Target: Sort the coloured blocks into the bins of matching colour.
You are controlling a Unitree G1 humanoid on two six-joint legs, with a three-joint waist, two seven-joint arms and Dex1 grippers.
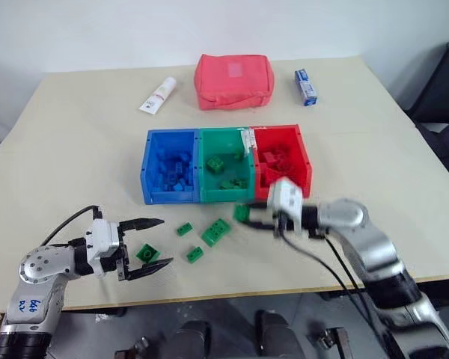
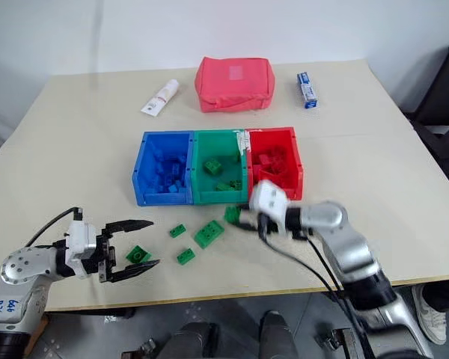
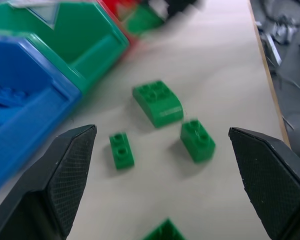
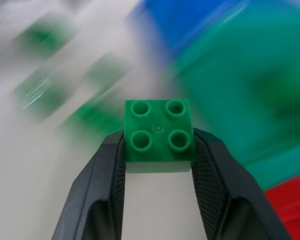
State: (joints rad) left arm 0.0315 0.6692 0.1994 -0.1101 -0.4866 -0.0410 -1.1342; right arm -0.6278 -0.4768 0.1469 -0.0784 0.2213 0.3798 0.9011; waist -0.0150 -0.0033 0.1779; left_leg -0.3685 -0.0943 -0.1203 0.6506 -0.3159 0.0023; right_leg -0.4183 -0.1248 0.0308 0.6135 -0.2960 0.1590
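Three joined bins stand mid-table: blue (image 1: 169, 197), green (image 1: 224, 197) and red (image 1: 306, 160), each with bricks of its own colour inside. My right gripper (image 1: 247, 215) is shut on a small square green block (image 4: 159, 134), held above the table just in front of the green bin. Green blocks lie loose on the table: a small one (image 1: 183, 229), an oblong one (image 1: 215, 232) and another small one (image 1: 194, 255). My left gripper (image 1: 151, 247) is open near the front left, level with the table, with one green block (image 1: 147, 254) between its fingers, untouched.
At the back of the table are a red fabric pouch (image 1: 233, 81), a white tube (image 1: 158, 95) and a small blue box (image 1: 306, 86). The table's front edge runs just below my left gripper.
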